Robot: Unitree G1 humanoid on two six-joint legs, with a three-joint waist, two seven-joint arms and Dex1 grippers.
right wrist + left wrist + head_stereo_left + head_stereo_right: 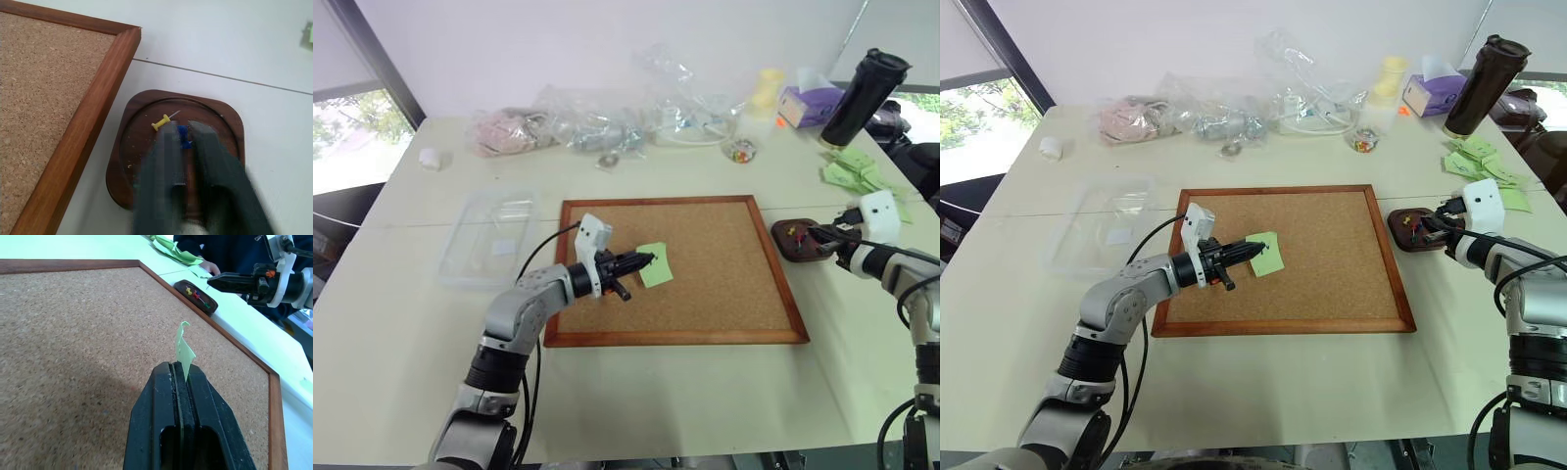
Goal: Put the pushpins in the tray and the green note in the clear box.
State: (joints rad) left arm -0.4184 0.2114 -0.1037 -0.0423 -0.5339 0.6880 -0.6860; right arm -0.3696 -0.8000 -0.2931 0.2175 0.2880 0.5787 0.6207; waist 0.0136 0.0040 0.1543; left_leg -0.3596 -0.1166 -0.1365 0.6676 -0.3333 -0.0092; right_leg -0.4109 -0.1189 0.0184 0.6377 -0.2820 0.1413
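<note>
The left arm reaches level over the corkboard [680, 269], its left tool [641, 260] clamped together on an edge of the green note [655, 264], which is held above the cork. The right arm stretches out to the counter's [705, 401] right side, the right tool [188, 132] pointing down over the tray [225, 122] just beside the board's right frame. Its fingers stand slightly apart with a blue pushpin [184, 137] between them; whether they grip it, I cannot tell. A yellow pushpin [161, 123] lies in the tray. The clear box [489, 235] sits left of the board. Behind lie plastic bags [607, 122], a small jar [741, 150], a tissue box [808, 103], a dark bottle [864, 96] and green slips [852, 171].
</note>
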